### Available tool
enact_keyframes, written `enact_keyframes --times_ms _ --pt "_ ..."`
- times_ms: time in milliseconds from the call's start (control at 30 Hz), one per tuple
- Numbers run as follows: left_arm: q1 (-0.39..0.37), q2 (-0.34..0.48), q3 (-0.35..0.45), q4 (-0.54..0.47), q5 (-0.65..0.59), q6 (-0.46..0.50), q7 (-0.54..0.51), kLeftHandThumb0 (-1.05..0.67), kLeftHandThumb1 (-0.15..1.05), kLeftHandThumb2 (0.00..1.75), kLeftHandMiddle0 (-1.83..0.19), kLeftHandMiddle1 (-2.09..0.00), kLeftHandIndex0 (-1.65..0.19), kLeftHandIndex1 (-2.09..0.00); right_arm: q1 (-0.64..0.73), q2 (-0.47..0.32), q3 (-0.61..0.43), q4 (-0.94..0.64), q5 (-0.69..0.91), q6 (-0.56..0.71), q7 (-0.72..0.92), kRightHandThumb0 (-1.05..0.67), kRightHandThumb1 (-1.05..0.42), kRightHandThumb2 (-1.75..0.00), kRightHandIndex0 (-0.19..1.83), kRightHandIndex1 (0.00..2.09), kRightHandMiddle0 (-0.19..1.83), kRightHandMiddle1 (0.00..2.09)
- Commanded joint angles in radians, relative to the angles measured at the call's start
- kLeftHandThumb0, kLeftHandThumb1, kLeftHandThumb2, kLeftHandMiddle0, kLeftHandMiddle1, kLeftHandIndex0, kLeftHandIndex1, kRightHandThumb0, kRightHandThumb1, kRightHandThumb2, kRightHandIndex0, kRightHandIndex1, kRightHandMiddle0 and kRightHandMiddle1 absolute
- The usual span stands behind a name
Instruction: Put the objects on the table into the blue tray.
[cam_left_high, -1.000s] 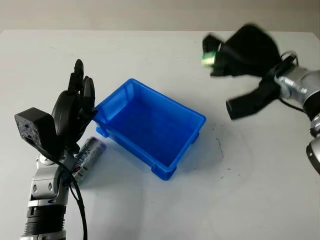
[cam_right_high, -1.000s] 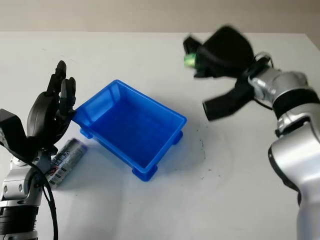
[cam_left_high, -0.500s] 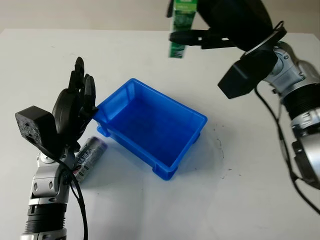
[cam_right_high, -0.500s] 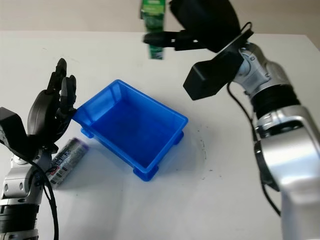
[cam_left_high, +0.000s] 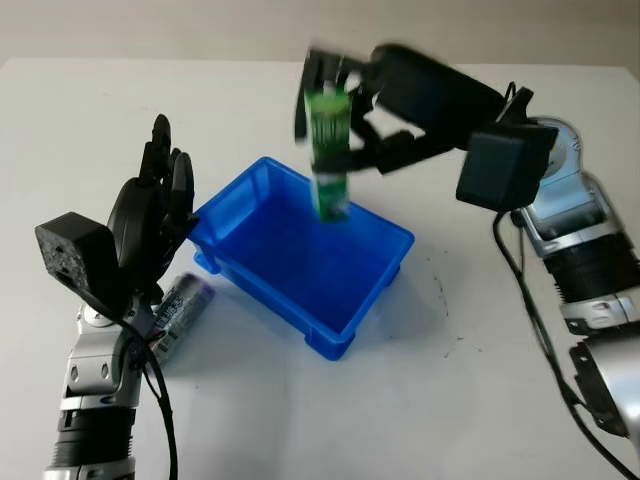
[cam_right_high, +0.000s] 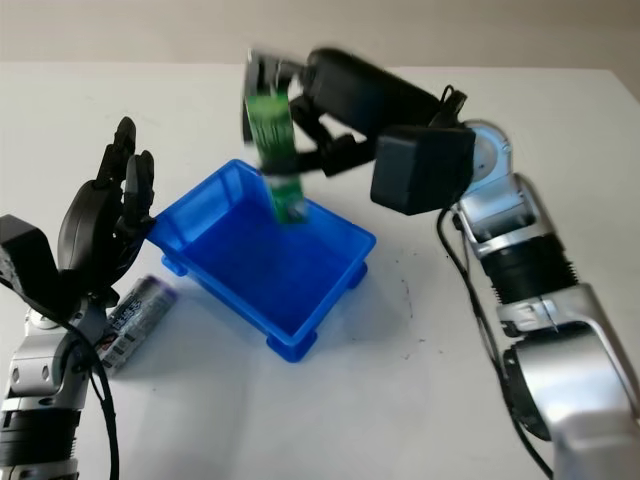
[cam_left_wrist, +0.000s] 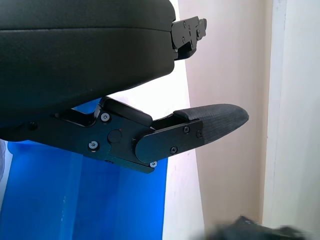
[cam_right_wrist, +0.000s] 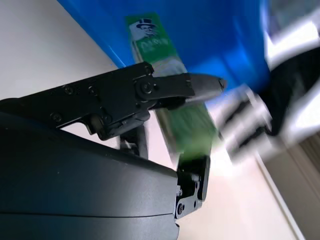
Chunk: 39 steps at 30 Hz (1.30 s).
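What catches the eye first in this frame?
The right hand holds a green box upright above the far side of the blue tray at mid-table. At the tray's left end the open left hand stands raised, with a can lying on the table beside it.

The right hand (cam_left_high: 345, 125) carries the green box (cam_left_high: 327, 150) from the far right down over the blue tray (cam_left_high: 385, 268).

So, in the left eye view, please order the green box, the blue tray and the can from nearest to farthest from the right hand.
1. green box: held in the right hand, above the tray's far side.
2. blue tray: directly below the box, at table centre.
3. can: lying on the table beyond the tray, by the open left hand.
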Motion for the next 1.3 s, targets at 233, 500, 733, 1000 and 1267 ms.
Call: enact_keyframes --times_ms 233,500,733,1000,1267 --pt "0.008 0.000 0.002 -0.005 -0.001 -0.009 -0.004 -0.77 1.05 0.68 0.19 0.00 0.19 0.00 0.002 0.012 -0.050 0.012 -0.076 -0.087 -0.065 -0.86 -1.05 -0.40 -0.19 0.00 -0.19 0.00" --pt "0.006 -0.007 -0.002 0.004 0.002 -0.014 -0.005 -0.77 1.05 0.68 0.19 0.00 0.19 0.00 0.001 0.057 -0.143 0.090 -0.090 -0.200 -0.301 -0.86 -1.05 -0.40 -0.19 0.00 -0.19 0.00" --pt "0.008 -0.015 0.000 0.010 -0.002 -0.021 -0.010 -0.77 1.05 0.66 0.19 0.00 0.19 0.00 0.012 0.107 -0.285 0.190 -0.046 -0.242 -0.571 -0.88 -1.05 -0.46 -0.19 0.00 -0.19 0.00" --pt "0.006 -0.006 0.003 0.018 -0.001 -0.024 -0.019 -0.77 1.05 0.67 0.19 0.00 0.19 0.00 0.130 0.108 -0.405 0.200 0.029 -0.167 -0.681 -0.79 -1.05 -0.59 -0.19 0.00 -0.19 0.00" --pt "0.004 0.003 0.003 -0.001 0.020 -0.012 -0.009 -0.77 1.05 0.67 0.19 0.00 0.19 0.00 0.388 0.206 -0.414 0.001 0.162 0.062 -0.611 -0.79 -1.05 -0.57 -0.19 0.00 -0.19 0.00"
